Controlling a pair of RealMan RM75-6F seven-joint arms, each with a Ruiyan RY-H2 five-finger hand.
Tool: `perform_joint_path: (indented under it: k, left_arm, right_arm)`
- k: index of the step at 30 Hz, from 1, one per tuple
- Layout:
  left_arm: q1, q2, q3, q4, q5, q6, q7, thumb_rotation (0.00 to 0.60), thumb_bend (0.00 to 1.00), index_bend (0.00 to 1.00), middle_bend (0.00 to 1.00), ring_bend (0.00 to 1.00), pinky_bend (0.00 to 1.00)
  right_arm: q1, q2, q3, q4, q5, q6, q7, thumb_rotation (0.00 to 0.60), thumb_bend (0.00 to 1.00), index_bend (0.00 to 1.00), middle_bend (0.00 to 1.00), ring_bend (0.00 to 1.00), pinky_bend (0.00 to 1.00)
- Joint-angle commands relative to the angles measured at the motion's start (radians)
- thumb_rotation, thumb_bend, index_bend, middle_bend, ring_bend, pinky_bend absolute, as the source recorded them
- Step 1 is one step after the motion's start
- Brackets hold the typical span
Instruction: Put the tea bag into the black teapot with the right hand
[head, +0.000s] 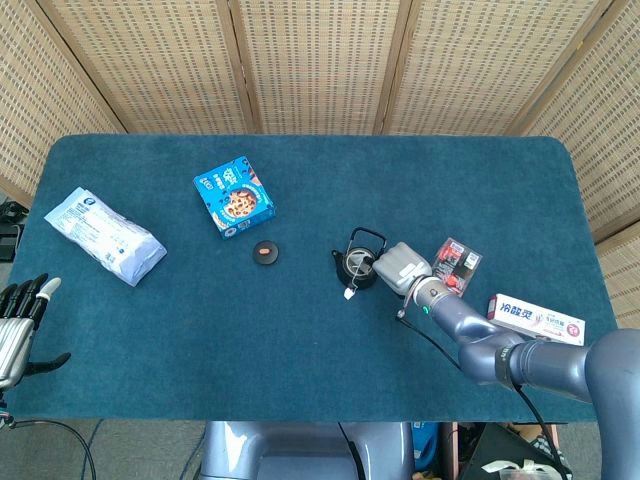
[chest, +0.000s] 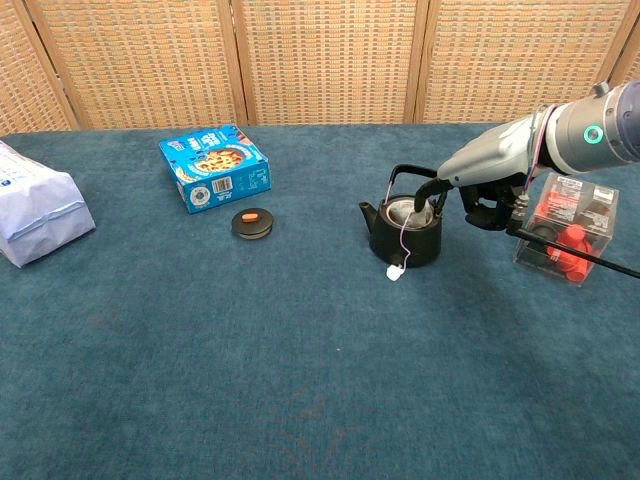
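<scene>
One black teapot (chest: 406, 232) is standing right of the table's (head: 300, 330) middle. One tea bag (chest: 401, 211) is lying inside its mouth, string and tag hanging outside. The right hand (chest: 480, 180) is reaching one fingertip into the opening; whether it is holding the bag, I cannot tell. The left hand (head: 18, 325) is idling at the near left edge, fingers spread. One lid (head: 265, 252), one blue box (head: 234, 196).

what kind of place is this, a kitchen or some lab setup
Likely a lab or demo setup, not a kitchen: a table covered in blue carpet-like cloth, woven folding screens as backdrop, and unrelated items laid out, such as a black teapot and a toothpaste box.
</scene>
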Motion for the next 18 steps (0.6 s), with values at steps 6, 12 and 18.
perform_joint_path:
  k: [6,12,18]
  left_arm:
    - [0.0,-0.002,0.001,0.005,0.0,-0.002,-0.003,0.6,0.07,0.0,0.0,0.0,0.0]
    - [0.0,-0.002,0.002,0.006,-0.001,-0.004,-0.005,0.6,0.07,0.0,0.0,0.0,0.0]
    - [0.001,0.0,0.001,0.006,0.0,-0.001,-0.007,0.6,0.07,0.0,0.0,0.0,0.0]
  right_arm:
    - [0.018,-0.026,-0.018,0.02,0.019,-0.007,-0.014,0.6,0.79,0.13,0.84,0.85,0.88]
    - [0.029,-0.032,-0.027,0.018,0.033,0.0,-0.021,0.6,0.79,0.13,0.84,0.85,0.88]
    - [0.028,-0.009,-0.023,-0.013,0.028,0.024,-0.014,0.6,0.79,0.13,0.84,0.85,0.88]
